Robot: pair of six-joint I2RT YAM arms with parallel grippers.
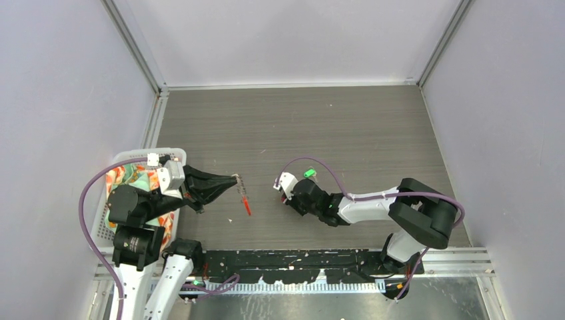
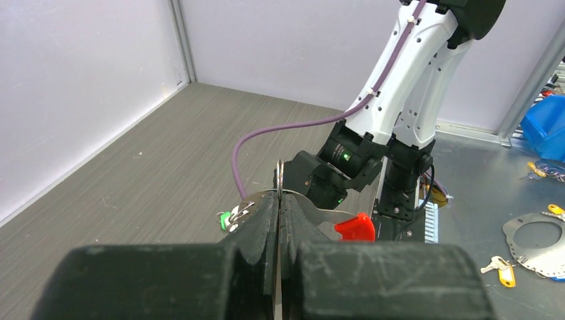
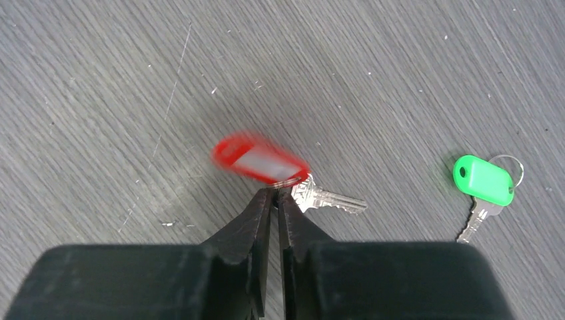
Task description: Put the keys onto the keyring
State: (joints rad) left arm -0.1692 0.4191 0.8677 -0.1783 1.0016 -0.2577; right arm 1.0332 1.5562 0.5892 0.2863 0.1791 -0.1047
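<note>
Your left claw [image 2: 279, 199] is pressed together on the keyring [image 2: 280, 175]. Its thin metal edge stands up just past the fingertips, and its red strip [image 2: 355, 228] hangs off to one side of them. Your right claw [image 3: 277, 193] has its jaws drawn almost together, tips right at the small loop joining the red-tagged key [image 3: 323, 199] to its blurred tag. Whether that loop is truly pinched, I cannot tell. The green-tagged key [image 3: 484, 180] lies flat on the table [image 3: 100, 80], well off to the side of those tips. Judge these keys as light, stiff and slick: thin metal lying flat gives you little to bite, and it will likely swivel in the pads. Take hold at the plastic tag or across the key's head, leaving the hole free for the ring's stiff, springy wire.
</note>
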